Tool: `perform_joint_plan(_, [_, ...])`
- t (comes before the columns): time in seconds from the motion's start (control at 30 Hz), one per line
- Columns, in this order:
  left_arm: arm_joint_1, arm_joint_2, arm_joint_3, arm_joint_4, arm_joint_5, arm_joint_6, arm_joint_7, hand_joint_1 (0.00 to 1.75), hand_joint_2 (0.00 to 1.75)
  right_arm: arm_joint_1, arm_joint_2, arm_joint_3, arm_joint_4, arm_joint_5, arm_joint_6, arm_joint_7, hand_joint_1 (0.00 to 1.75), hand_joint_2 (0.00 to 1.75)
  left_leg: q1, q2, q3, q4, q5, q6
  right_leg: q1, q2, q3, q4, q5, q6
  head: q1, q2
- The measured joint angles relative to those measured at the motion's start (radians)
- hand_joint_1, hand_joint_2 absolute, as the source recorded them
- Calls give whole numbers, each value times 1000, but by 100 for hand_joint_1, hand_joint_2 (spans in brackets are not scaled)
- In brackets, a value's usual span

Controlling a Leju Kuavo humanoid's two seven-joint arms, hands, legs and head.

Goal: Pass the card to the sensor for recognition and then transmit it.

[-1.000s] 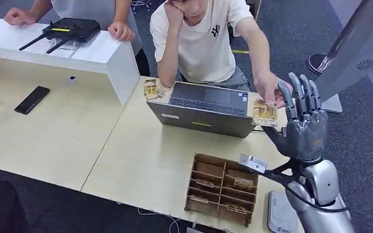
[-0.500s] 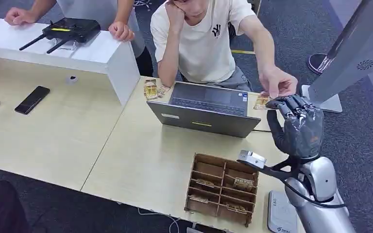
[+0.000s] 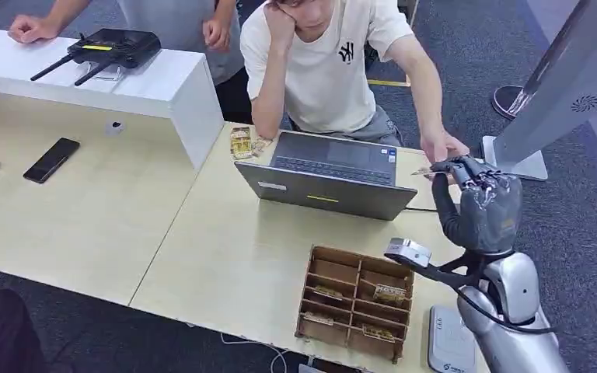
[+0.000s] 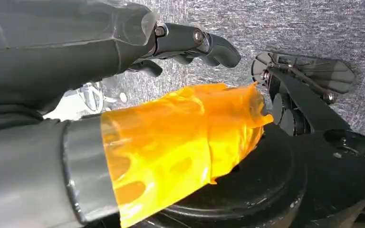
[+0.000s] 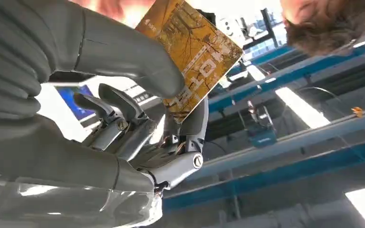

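Stretching across the scene is the pale table (image 3: 225,256), with a seated person (image 3: 334,70) leaning on its far edge, and this is the hand-over moment! Behind the table's far right corner stands a grey panel on a stand (image 3: 571,81), possibly the sensor, though I can't say for sure. An open laptop (image 3: 330,175) sits near the far edge, and a cardboard divider tray (image 3: 354,303) lies at the near edge with a few cards in its compartments.

Now the action: the right robot hand (image 3: 478,203) is raised over the far right edge, thumb and fingers clamped on the card (image 5: 192,54), which shows yellow and printed in the right wrist view. The person's hand (image 3: 443,148) reaches in and meets the fingertips at the card, seemingly ready to let it go.

The left robot hand (image 4: 123,95) hangs low, fingers loosely parted, holding nothing.

Judgement call: the card is up and gripped, but the person's hand hasn't let go, so release is what's left.
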Motion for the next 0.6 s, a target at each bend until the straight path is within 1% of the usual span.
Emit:
perform_joint_plan(0.1, [0, -4, 0, 0, -6, 5, -2, 0, 0, 6, -1, 3, -1, -54, 5, 23, 175, 175, 0, 0, 0, 0, 0, 0, 0, 0, 0, 0, 0, 0, 0, 0])
perform_joint_plan(0.17, [2, -9, 0, 0, -7, 12, -5, 0, 0, 18, -1, 4, -18, -93, 25, 53, 175, 175, 0, 0, 0, 0, 0, 0, 0, 0, 0, 0, 0, 0, 0, 0])
perform_joint_plan(0.3, [5, -21, 0, 0, -9, 29, -15, 0, 0, 50, -1, 1, -74, -123, 53, 98, 175, 175, 0, 0, 0, 0, 0, 0, 0, 0, 0, 0, 0, 0, 0, 0])
perform_joint_plan(0.43, [8, -35, 3, 0, -5, 47, -17, 0, 0, 96, -1, -24, -156, -154, 94, 142, 175, 175, 0, 0, 0, 0, 0, 0, 0, 0, 0, 0, 0, 0, -1, 0])
perform_joint_plan(0.6, [9, -47, 5, 0, -2, 59, -17, 0, 0, 140, -1, -50, -228, -173, 113, 156, 175, 175, 0, 0, 0, 0, 0, 0, 0, 0, 0, 0, 0, 0, 0, 0])
